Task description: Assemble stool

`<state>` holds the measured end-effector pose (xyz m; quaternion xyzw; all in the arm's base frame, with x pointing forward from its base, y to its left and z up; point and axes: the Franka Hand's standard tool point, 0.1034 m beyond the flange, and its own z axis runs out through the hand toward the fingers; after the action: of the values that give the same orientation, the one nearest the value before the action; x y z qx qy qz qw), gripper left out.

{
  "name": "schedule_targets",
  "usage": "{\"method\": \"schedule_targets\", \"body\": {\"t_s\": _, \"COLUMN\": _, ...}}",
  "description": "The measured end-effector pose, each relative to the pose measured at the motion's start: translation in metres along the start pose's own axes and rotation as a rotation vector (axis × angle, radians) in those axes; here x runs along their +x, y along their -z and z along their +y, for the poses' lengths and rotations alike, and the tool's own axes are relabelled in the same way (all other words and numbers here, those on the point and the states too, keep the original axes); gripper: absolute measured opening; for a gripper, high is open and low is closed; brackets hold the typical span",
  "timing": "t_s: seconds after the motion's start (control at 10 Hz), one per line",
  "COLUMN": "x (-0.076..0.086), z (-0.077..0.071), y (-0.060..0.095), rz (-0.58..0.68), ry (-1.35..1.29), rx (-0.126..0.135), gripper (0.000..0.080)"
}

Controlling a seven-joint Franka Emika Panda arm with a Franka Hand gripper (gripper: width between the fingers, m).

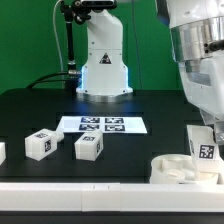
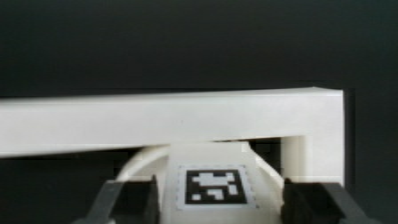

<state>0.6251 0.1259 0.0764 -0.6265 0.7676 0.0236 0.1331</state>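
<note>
The stool is in pieces and, judged from this moment, the assembly is at an early stage. Its round seat (image 1: 172, 170) lies on the black table (image 1: 40, 110) at the near edge, toward the exterior view's right, just inside the white border rail (image 1: 80, 190).

Directly above the seat, the gripper (image 1: 204, 132) holds one tagged leg (image 1: 206, 152). The leg is upright with its lower end down inside the seat, at a socket. The frames do not show how far it is screwed in.

The wrist view shows the same grip. The fingers (image 2: 121, 203) stand narrow, one on each side of the leg, pressed against it with its tag facing the camera. The corner of the border rail runs across behind it.

Two more legs (image 1: 42, 143) (image 1: 90, 146) lie loose on the table toward the exterior view's left, near each other and well apart from the seat. A further white block (image 1: 2, 152) is cut off at that view's left edge and is probably another leg. The marker board (image 1: 100, 125) lies flat farther back, in front of the robot base (image 1: 104, 70).

Only the held leg stands in the ring, so nothing appears finished yet. The held leg is being screwed into its socket. The loose legs then need to be fetched and fitted one by one.
</note>
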Motion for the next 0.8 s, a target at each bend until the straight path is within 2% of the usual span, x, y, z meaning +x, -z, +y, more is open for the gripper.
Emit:
{"method": "schedule_targets", "body": {"t_s": 0.1, "x": 0.000, "z": -0.001, "y": 0.000, "rz": -0.017, "ry": -0.090, "rx": 0.020, "gripper": 0.0337}}
{"method": "schedule_targets", "body": {"t_s": 0.3, "x": 0.000, "z": -0.001, "y": 0.000, "rz": -0.032, "ry": -0.199, "rx": 0.022, "gripper": 0.0337}}
{"method": "schedule_targets", "body": {"t_s": 0.4, "x": 0.000, "z": -0.001, "y": 0.000, "rz": -0.033, "ry": -0.197, "rx": 0.021, "gripper": 0.0386}}
{"method": "schedule_targets", "body": {"t_s": 0.5, "x": -0.001, "z": -0.001, "y": 0.000, "rz": -0.033, "ry": -0.187, "rx": 0.021, "gripper": 0.0551}}
{"method": "schedule_targets", "body": {"t_s": 0.6, "x": -0.004, "z": -0.002, "y": 0.006, "rz": -0.039, "ry": -0.167, "rx": 0.021, "gripper": 0.0551}}
{"method": "schedule_targets", "body": {"t_s": 0.7, "x": -0.010, "z": -0.007, "y": 0.018, "rz": -0.052, "ry": -0.126, "rx": 0.030, "gripper": 0.0629}}
{"method": "schedule_targets", "body": {"t_s": 0.8, "x": -0.015, "z": -0.008, "y": 0.026, "rz": -0.069, "ry": -0.143, "rx": 0.041, "gripper": 0.0643}}
